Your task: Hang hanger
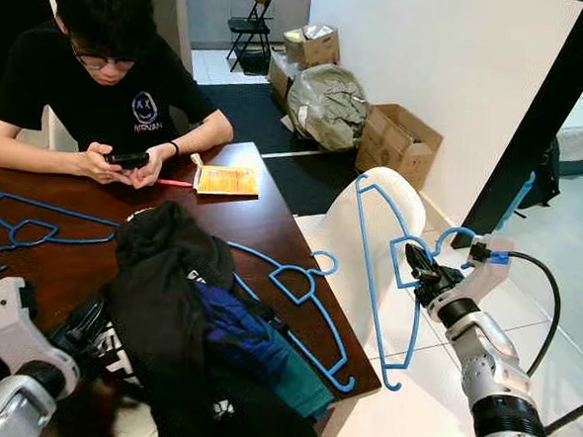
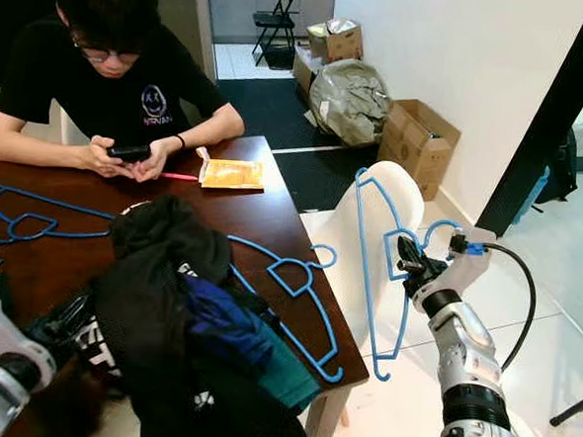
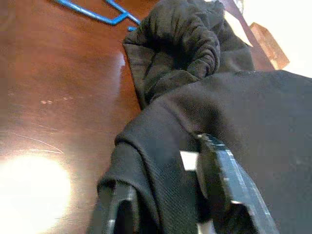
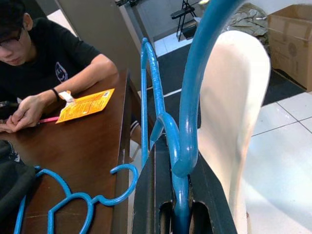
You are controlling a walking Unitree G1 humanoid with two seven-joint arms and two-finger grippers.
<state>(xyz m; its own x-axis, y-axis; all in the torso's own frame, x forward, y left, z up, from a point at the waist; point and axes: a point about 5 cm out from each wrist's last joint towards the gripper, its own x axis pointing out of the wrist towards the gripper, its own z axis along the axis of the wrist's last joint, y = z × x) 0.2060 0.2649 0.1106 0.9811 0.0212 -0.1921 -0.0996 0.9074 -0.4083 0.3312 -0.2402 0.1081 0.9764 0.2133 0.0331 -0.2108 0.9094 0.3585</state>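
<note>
While the left gripper (image 3: 170, 195) pinches the black garment (image 3: 234, 107), the right gripper (image 1: 422, 273) clamps the blue hanger (image 1: 377, 273).

- Right arm raised off the table's right side, forearm angled up, wrist cocked inward.
- Right pincer (image 1: 425, 274) clamped on blue hanger (image 1: 382, 274); hanger bar sits between both fingers, frame upright ahead of it.
- Left arm low at near edge.
- Left pincer (image 3: 170, 195) fingers straddle a fold of black garment (image 3: 234, 112).
</note>
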